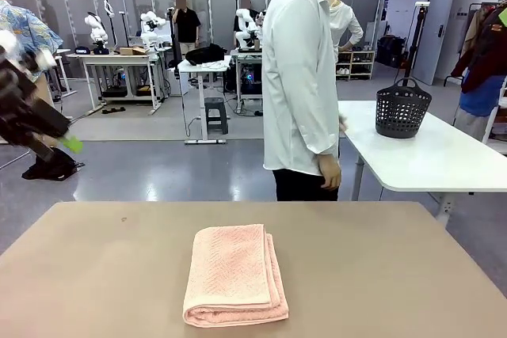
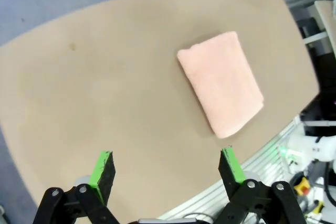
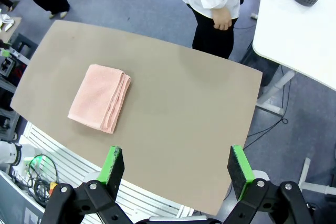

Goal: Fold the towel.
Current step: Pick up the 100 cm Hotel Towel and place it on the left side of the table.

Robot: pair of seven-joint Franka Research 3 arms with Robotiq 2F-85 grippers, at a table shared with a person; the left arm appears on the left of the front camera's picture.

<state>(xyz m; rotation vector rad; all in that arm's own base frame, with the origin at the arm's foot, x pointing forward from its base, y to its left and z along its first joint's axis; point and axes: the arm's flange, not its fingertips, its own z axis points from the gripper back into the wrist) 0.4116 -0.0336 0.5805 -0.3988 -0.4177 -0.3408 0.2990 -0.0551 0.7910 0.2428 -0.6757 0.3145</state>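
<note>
The towel (image 1: pixel 235 275) lies folded into a compact rectangle on the brown surface (image 1: pixel 396 275), near its front edge and about at its middle, with its layered edges facing the robot's right. The right wrist view, from high above, shows those stacked layers along one long side of the towel (image 3: pixel 100 98); the left wrist view shows only its smooth top (image 2: pixel 220 82). The left gripper (image 2: pixel 167 166) hangs high over the surface with its 2 fingers spread wide and nothing between them. The right gripper (image 3: pixel 177 169) hangs likewise, fingers spread and empty. A person in a white shirt (image 1: pixel 299 77) stands at the far side, hands down. A black basket (image 1: pixel 402 108) sits on a white table (image 1: pixel 444 156) behind.
</note>
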